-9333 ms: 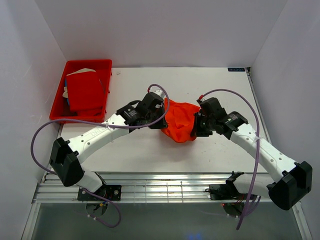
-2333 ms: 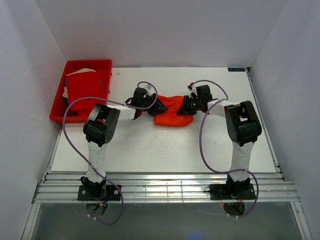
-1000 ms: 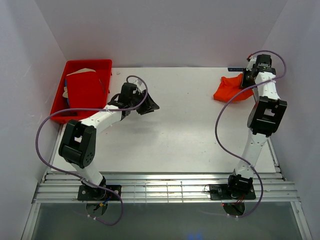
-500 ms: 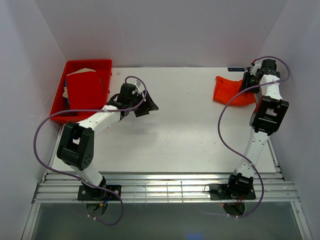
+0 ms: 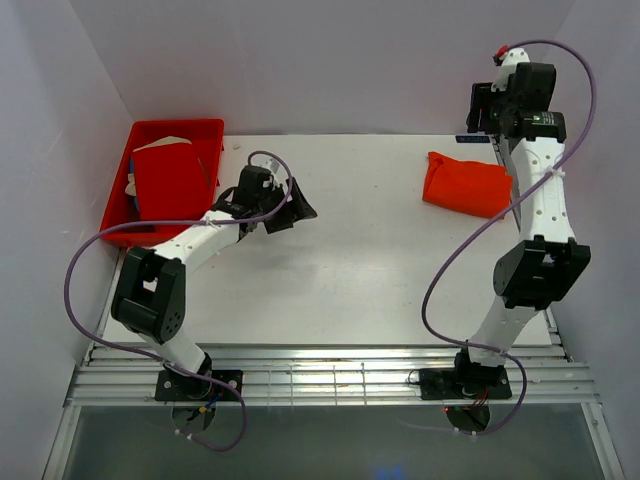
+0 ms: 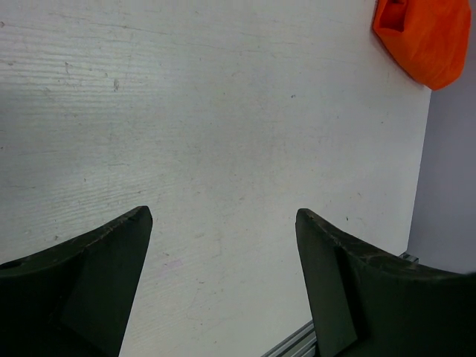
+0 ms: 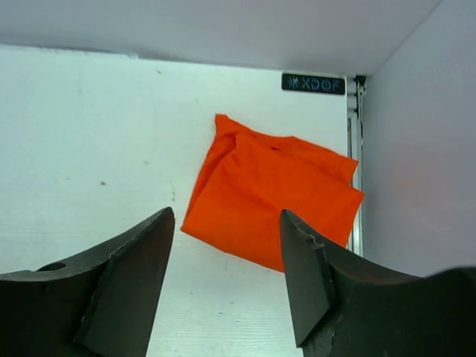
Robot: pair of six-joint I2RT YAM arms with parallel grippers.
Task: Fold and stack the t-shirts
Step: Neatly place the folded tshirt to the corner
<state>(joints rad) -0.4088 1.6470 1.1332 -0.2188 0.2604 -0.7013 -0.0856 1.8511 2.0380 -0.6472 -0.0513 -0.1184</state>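
White surface (image 5: 350,270), pale walls (image 5: 300,60); orange shirt (image 5: 467,184) laid far right.
Left end effector (image 6: 223,213) and right end effector (image 7: 227,214) are held open; red shirt (image 5: 168,182) partly hidden in tray (image 5: 160,129).

You're in a lab cell: plain white panel walls (image 5: 320,60) box a white tabletop (image 5: 350,290) edged with aluminium rails (image 5: 330,385).

The left arm (image 5: 195,243) and the right arm (image 5: 541,190) are built from white link shells joined by black joint housings. A purple cable (image 5: 67,288) is routed in loose loops along each arm (one per arm). Black base brackets (image 5: 195,385) are fitted at the foot of each arm. The left pincer (image 6: 223,217) and the right pincer (image 7: 227,216) are equipped with dark, matte, wedge-shaped fingers (image 6: 104,275).
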